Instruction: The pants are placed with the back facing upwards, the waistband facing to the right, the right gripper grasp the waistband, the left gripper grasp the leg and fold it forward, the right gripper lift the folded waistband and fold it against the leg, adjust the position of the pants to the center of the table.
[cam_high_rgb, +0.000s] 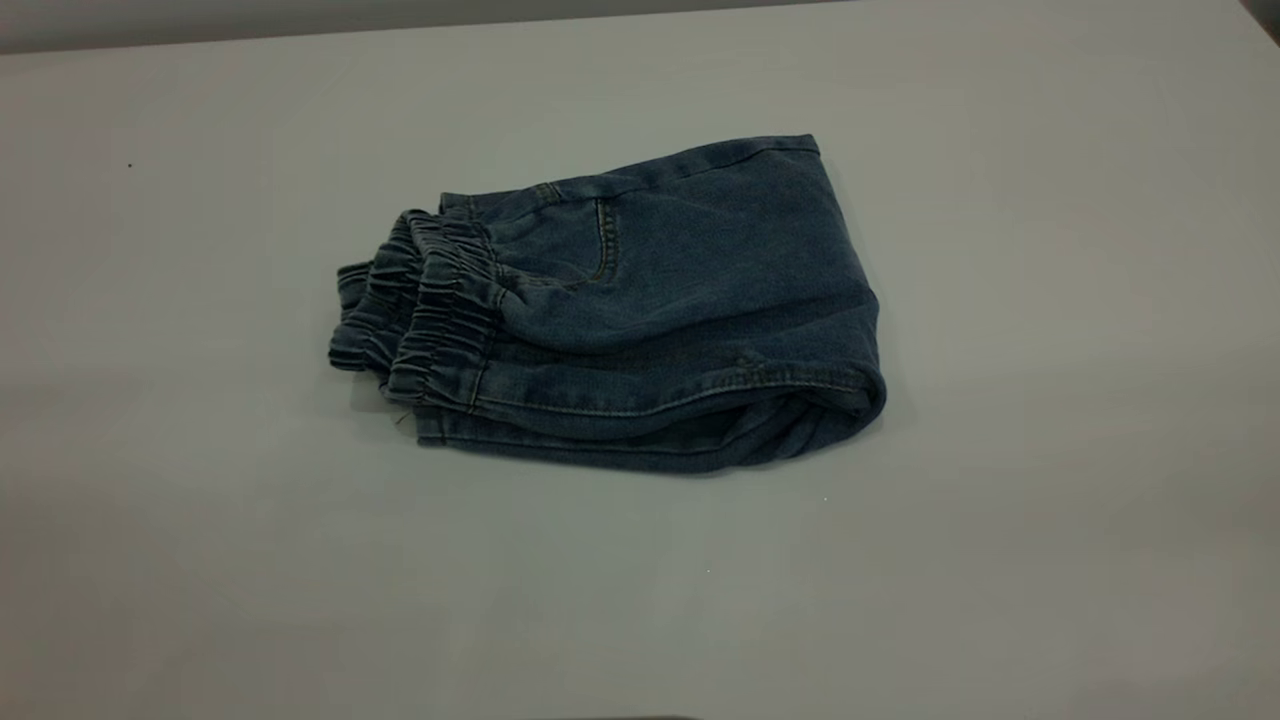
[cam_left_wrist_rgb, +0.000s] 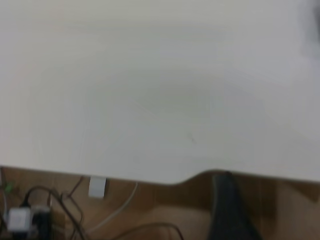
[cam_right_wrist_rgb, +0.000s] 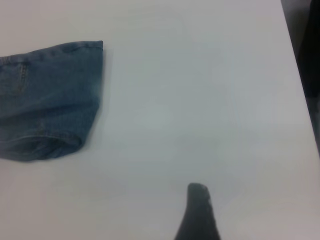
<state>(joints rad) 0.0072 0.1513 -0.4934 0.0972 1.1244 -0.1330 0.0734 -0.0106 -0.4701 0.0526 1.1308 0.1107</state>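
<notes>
Since the pants (cam_high_rgb: 640, 310) lie folded near the counter (cam_high_rgb: 1050, 500) middle, waistband (cam_high_rgb: 430, 310) doubled leftward, folding looks done; both tools sit clear of them, spread unreadable, holding nothing I can see.

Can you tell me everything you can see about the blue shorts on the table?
The pants are faded blue denim, folded into a compact bundle lying flat near the middle of the white table. Their ruffled elastic waistband bunches in layers at the exterior view's left; a stitched hem runs along the front, and a back pocket seam shows on top. Only the table touches them; no gripper does.
</notes>
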